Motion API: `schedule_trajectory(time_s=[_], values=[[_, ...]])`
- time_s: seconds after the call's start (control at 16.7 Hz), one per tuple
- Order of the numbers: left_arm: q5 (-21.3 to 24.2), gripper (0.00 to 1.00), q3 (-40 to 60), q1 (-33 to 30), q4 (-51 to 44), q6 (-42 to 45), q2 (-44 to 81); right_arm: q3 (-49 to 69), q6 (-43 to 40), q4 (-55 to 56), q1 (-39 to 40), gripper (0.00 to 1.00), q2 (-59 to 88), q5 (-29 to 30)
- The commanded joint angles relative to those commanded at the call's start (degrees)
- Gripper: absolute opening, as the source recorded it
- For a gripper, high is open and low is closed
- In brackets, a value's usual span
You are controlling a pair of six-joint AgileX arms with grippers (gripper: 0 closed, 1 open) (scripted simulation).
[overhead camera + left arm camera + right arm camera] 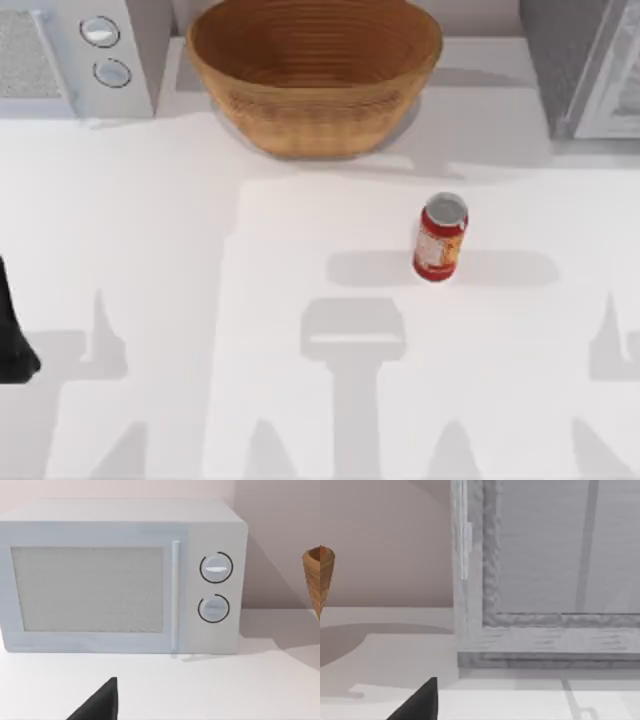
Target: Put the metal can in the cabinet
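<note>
The metal can (pixel 440 238), red with a silver top and a white-and-yellow label, stands upright on the white table right of centre. The cabinet (pixel 580 62) fills the far right corner, with a dark speckled side and a pale framed door (pixel 555 570), seen close up in the right wrist view. A black part of my left gripper (pixel 100 705) shows low in the left wrist view, facing the light grey box. My left arm (pixel 12 340) sits at the table's left edge, far from the can. A black part of my right gripper (pixel 420 702) shows before the cabinet door.
A large wicker bowl (pixel 315 70) stands at the back centre, between the cabinet and a light grey box with two round knobs (pixel 95 50) at the back left. Open white table surrounds the can.
</note>
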Motion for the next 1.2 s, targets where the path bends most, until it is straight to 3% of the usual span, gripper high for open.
schedule_trajectory(time_s=[0.48,0.78,1.2], values=[[0.0,1.0,0.0,0.0,0.0,0.0,0.0,2.4,-2.0,7.1,3.0,1.0,9.2,3.8],[0.0,1.0,0.0,0.0,0.0,0.0,0.0,8.9,-3.4,23.2,10.4,1.0,25.8,9.9],[0.0,1.0,0.0,0.0,0.0,0.0,0.0,19.0,-4.8,51.3,23.5,1.0,60.0,22.4]])
